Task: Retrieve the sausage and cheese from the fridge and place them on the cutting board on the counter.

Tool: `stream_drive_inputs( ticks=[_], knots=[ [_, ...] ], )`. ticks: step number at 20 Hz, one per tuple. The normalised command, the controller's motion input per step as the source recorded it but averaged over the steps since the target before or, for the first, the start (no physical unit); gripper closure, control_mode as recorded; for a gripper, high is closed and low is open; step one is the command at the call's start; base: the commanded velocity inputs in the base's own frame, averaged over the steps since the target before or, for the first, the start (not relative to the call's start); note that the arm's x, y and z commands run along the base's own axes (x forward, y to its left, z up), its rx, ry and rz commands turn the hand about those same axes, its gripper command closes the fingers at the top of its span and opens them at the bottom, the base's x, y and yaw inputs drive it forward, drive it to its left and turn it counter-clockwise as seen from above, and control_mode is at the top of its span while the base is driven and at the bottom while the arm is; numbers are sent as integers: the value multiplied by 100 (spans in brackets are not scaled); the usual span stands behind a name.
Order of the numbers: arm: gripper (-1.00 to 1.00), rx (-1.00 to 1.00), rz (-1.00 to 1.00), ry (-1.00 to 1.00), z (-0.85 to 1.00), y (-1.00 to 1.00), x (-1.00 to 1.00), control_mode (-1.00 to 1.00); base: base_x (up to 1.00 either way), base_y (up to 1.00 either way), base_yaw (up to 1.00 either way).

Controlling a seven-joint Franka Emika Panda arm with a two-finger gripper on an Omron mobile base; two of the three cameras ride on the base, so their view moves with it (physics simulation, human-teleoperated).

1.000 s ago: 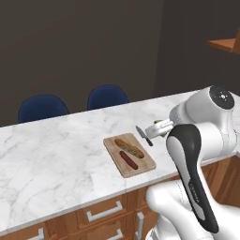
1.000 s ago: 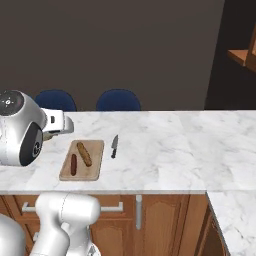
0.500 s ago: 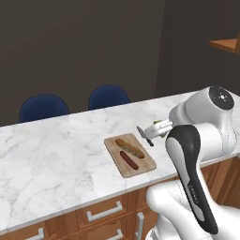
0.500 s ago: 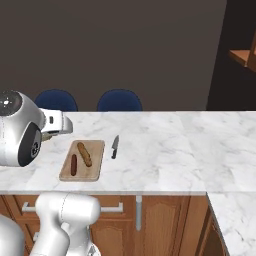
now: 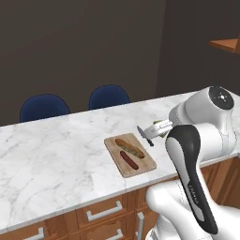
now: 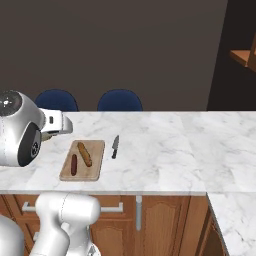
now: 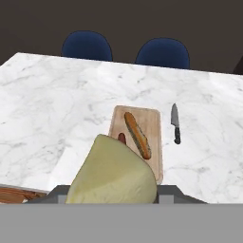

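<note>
Matt light-wood cutting board (image 7: pixel 153 124), veined marble counter (image 7: pixel 61 99)

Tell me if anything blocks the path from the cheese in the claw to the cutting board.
Nothing visible does. The cheese hangs over the counter, with open marble up to the cutting board. The sausage and an orange-brown roll lie on the board; the knife lies beside it.

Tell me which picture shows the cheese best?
The hand view: the cheese sits big and pale yellow-green right up front, covering part of the cutting board. In the left base view only a small yellow-green bit peeks out beside the arm. In the right base view I cannot make it out.
</note>
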Motion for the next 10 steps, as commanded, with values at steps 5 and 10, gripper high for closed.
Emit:
stream_drive_inputs(
  ticks=[5, 10],
  knots=[
    [100, 0, 0, 0, 0, 0, 0, 100, 0, 0, 0],
    [100, 0, 0, 0, 0, 0, 0, -100, 0, 0, 0]
  ],
)
